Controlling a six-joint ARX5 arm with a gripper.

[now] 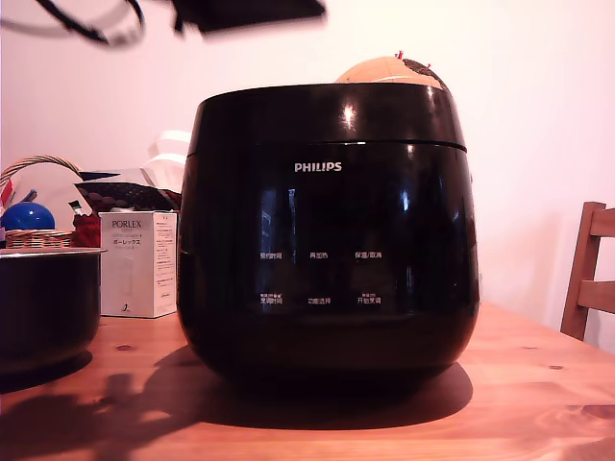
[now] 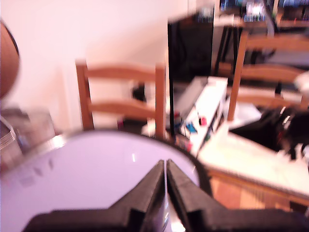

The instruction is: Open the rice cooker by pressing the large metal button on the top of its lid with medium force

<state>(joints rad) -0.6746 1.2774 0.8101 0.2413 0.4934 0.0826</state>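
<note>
A warm-toned wooden table (image 1: 538,403) with visible knots carries everything, and a plain pale wall (image 1: 538,115) closes the room behind it. At the exterior view's left stands a smaller dark pot with a metal rim (image 1: 46,305), partly cut off by the frame. Behind it sit a woven wicker basket (image 1: 40,235) holding a shiny blue ball (image 1: 27,216), and a white cardboard box (image 1: 139,264) printed "PORLEX" above smaller lettering too small to read.

The large glossy black rounded rice cooker (image 1: 327,279) fills the middle of the table. Its front bears a white "PHILIPS" logo and two rows of small white labels that cannot be read. Its wide glossy black domed lid (image 1: 327,113) sits down flush on the body, closed. A rounded orange-tan object (image 1: 384,71) peeks up behind the lid. At the exterior view's right edge, a slatted wooden chair (image 1: 588,274) stands beside the table.

A blurred dark part of the arm crosses the top edge of the exterior view, above the cooker and apart from it. In the wrist view the black gripper (image 2: 165,166) hangs over the lid's reflective top (image 2: 91,169), its two wedge-shaped fingers (image 2: 149,186) drawn together with only a thin seam between them, clasping nothing. The tips do not touch the lid. Beyond lie another wooden chair (image 2: 120,96) and cluttered furniture, blurred.
</note>
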